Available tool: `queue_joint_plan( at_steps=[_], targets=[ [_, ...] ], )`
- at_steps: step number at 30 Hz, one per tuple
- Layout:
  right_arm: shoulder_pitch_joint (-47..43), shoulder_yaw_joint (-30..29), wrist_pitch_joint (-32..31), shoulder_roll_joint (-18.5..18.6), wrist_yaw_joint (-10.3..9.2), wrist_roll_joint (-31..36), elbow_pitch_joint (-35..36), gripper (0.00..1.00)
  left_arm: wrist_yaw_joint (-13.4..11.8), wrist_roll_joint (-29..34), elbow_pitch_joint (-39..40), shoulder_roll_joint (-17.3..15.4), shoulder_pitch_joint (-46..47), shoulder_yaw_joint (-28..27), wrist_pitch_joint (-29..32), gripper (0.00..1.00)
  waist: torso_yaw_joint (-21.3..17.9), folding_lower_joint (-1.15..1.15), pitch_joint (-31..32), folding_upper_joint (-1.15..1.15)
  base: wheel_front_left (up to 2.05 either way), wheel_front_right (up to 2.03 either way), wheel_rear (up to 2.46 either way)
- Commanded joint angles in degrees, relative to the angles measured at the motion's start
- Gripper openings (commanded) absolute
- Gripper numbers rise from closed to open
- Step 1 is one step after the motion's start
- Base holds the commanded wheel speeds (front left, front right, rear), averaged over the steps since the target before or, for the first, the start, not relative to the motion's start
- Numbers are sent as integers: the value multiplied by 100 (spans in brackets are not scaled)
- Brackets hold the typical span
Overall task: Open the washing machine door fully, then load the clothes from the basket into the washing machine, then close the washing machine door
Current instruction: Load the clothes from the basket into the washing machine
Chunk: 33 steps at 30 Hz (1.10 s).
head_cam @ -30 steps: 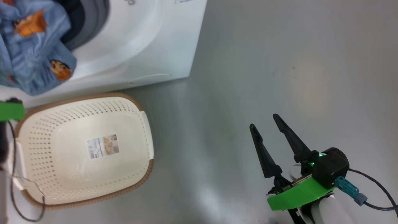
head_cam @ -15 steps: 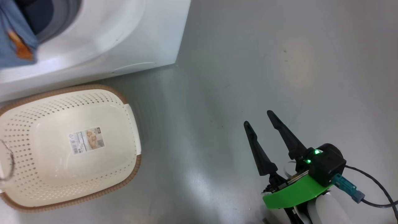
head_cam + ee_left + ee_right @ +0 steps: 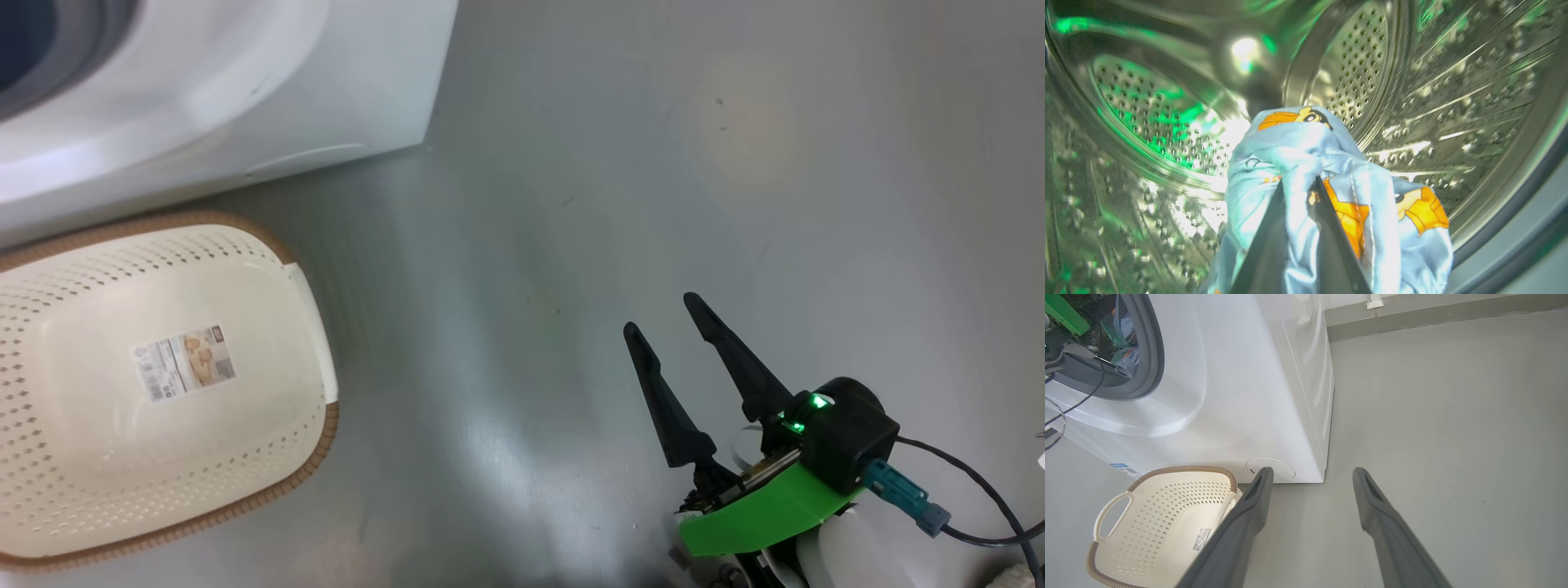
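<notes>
While the left fingers (image 3: pixel 1265 253) sit inside the steel drum (image 3: pixel 1363 61), nearly closed and pinching a fold of the clothes (image 3: pixel 1290 139), the step in hand reads as the release.

Garment: light blue with an orange bear print, bunched over the tips and hanging below them. Whether it touches the drum wall, the left wrist view does not settle.

Basket (image 3: pixel 82 269): on the floor (image 3: pixel 653 163) just in front of the washing machine (image 3: pixel 1241 396), with nothing in it but its label.

Right fingers (image 3: pixel 663 400): spread wide, holding nothing, over bare floor and well apart from the basket.

Judgement, for a clean drop:
- Carry the bundle deeper, past the grey seal (image 3: pixel 1155 355), before opening, so no hem trails over the lip and gets caught when the door closes.
- Open fully, pause, then draw straight back along the entry line.
- Risk: fabric is draped around both tips and may cling or follow them out.
- Check the opening for stray cloth before turning to the door.
</notes>
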<state>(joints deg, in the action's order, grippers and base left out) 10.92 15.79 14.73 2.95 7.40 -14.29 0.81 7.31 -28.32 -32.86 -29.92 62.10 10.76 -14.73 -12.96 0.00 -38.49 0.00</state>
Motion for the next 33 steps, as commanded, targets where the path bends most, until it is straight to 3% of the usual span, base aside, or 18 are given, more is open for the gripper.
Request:
queue_joint_plan(
  at_steps=[1,11,16,22,27,33],
  targets=[
    [-53,146,27,-7,9,-34,145,100,18,-109,-54,-387,175,-42,-11,0,-63,0,-101,0,0,0,0],
    [-122,266,27,-7,9,-67,153,100,18,-859,-891,-648,1011,640,362,0,-111,0,-360,0,0,0,0],
    [-131,408,27,-7,9,-119,152,100,18,-820,-962,-835,1513,784,74,0,-188,0,-521,0,0,0,0],
    [-115,527,27,-7,9,-167,206,100,-25,-299,-393,-938,1795,250,-23,0,-295,0,-680,0,0,0,0],
    [-129,548,27,-7,9,-218,222,100,-41,187,303,-791,1495,-489,-25,0,-341,0,-706,0,0,0,0],
    [-114,585,27,-7,9,-242,179,100,-4,374,-18,-603,1230,-699,-26,0,-333,0,-682,0,0,0,0]
  ],
)
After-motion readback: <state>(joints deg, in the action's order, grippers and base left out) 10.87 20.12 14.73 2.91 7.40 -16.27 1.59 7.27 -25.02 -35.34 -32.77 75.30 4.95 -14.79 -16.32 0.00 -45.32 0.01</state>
